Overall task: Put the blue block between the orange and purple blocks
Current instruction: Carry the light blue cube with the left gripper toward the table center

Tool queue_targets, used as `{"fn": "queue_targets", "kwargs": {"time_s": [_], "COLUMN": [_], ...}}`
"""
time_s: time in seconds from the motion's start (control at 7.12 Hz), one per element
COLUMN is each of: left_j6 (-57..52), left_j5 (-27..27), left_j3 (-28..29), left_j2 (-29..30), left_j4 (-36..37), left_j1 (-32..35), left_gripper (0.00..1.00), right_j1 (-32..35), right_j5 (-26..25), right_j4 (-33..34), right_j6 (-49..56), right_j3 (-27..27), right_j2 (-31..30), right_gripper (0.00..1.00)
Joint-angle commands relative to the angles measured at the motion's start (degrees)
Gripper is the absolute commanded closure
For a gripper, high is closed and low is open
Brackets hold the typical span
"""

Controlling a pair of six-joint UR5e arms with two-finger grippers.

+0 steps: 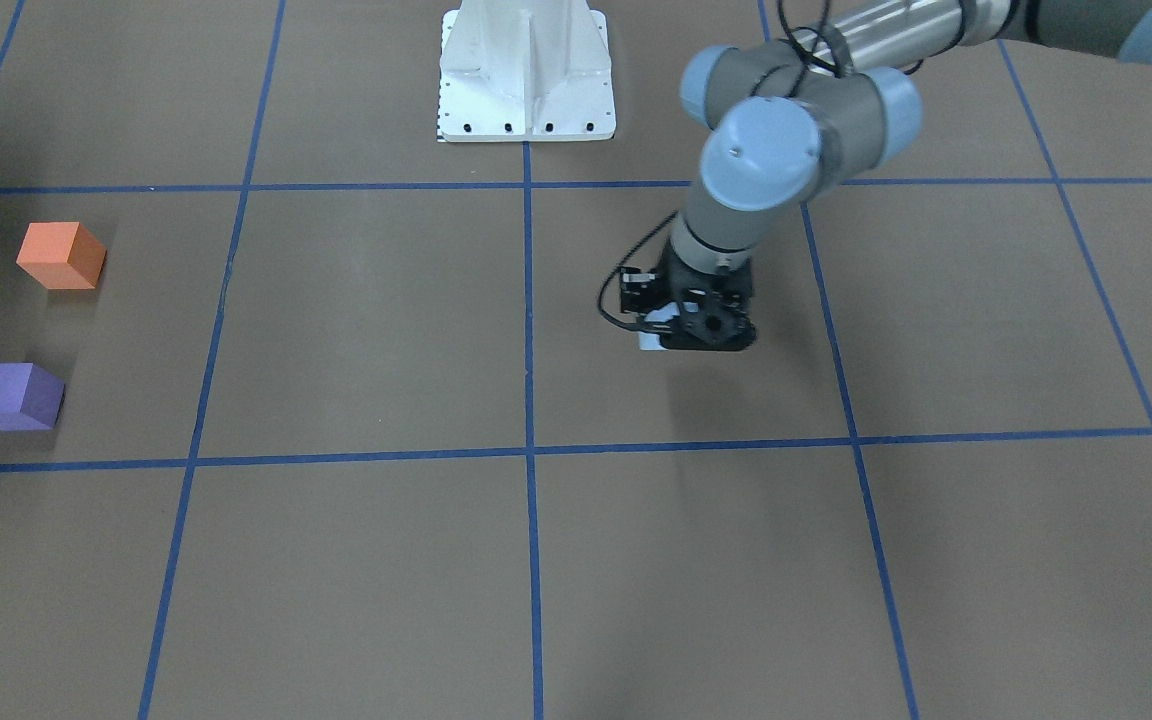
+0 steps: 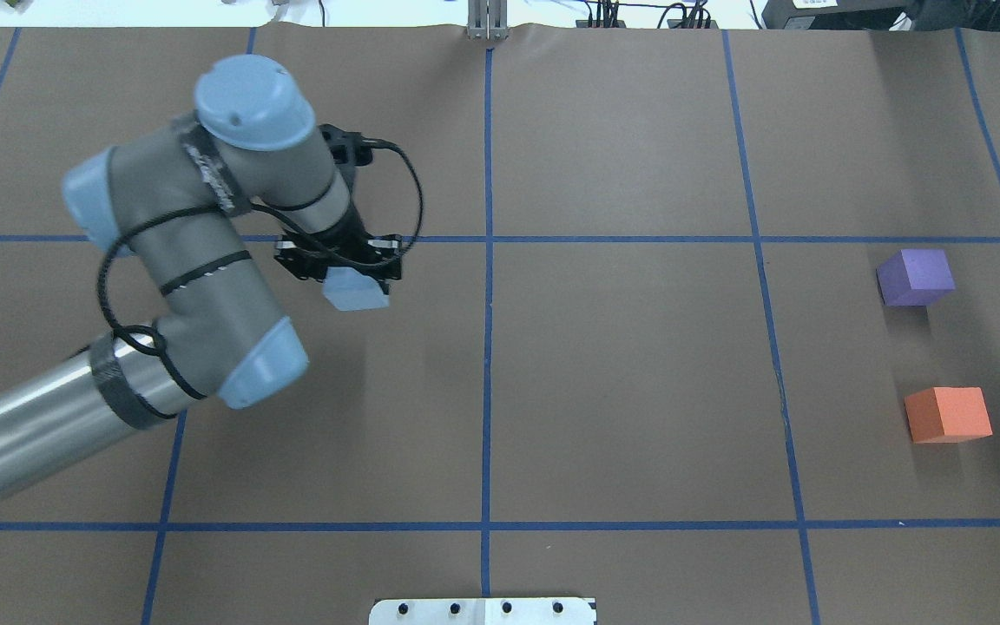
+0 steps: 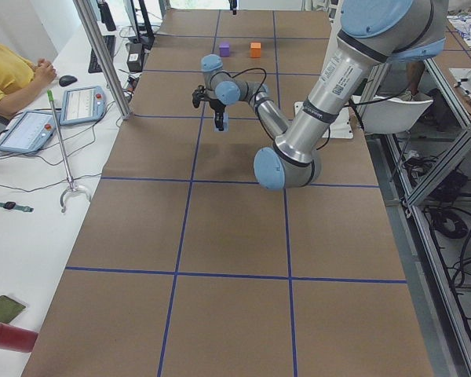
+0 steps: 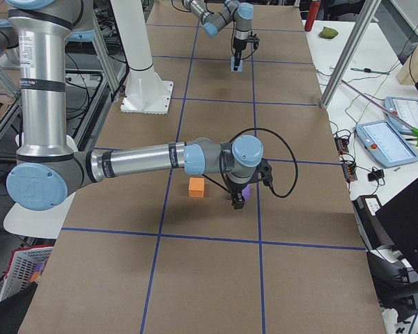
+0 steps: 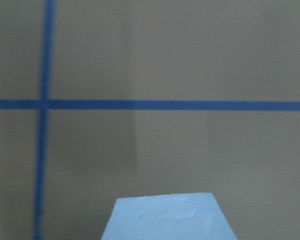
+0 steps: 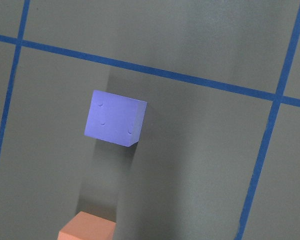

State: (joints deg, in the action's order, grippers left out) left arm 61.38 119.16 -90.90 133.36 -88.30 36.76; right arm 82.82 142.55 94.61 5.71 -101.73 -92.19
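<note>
My left gripper point(image 2: 351, 276) is shut on the light blue block point(image 2: 358, 292) and holds it above the table, left of centre. The block fills the bottom of the left wrist view point(image 5: 167, 218) and shows as a sliver in the front view point(image 1: 650, 341). The purple block point(image 2: 915, 276) and the orange block point(image 2: 947, 414) sit apart at the far right, with a gap between them. My right gripper point(image 4: 238, 202) shows in the exterior right view, beside the purple block point(image 4: 246, 189); I cannot tell whether it is open. The right wrist view looks down on the purple block point(image 6: 115, 124) and the orange block point(image 6: 87, 227).
The white robot base point(image 1: 526, 80) stands at the table's robot side. Blue tape lines point(image 2: 488, 347) form a grid on the brown table. An operator point(image 3: 12, 75) with tablets sits beside the table, near a metal post point(image 3: 102, 55).
</note>
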Motion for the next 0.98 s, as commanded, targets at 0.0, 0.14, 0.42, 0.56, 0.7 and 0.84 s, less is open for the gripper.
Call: {"fn": "queue_targets", "kwargs": {"time_s": [0.0, 0.14, 0.42, 0.56, 0.7, 0.84], "left_j6": [6.8, 7.6, 7.8, 8.1, 8.7, 8.8], "left_j5": [-7.4, -10.7, -15.1, -20.7, -20.9, -20.9], "left_j3": [13.2, 28.3, 38.5, 41.3, 42.3, 42.8], "left_j2": [16.3, 27.7, 33.6, 33.9, 33.9, 33.9], "left_j4": [-0.4, -0.7, -7.1, -10.5, -10.8, -10.8], "left_j1": [-6.7, -8.9, -12.2, -14.2, -14.5, -15.1], "left_gripper": [1.0, 1.0, 1.0, 1.0, 0.69, 0.27], "right_j1": [-0.1, -0.2, -0.4, -0.5, -0.6, -0.7], "right_j5": [0.0, 0.1, 0.5, 0.5, 0.6, 0.7], "right_j4": [-1.2, -1.4, -1.4, -1.4, -1.4, -1.4], "right_j6": [-0.1, -0.1, -0.1, 0.0, 0.0, 0.0], "right_j3": [0.0, 0.0, 0.1, 0.1, 0.1, 0.1], "right_j2": [0.1, 0.1, 0.0, 0.0, -0.1, -0.1], "right_gripper": [0.0, 0.0, 0.0, 0.0, 0.0, 0.0]}}
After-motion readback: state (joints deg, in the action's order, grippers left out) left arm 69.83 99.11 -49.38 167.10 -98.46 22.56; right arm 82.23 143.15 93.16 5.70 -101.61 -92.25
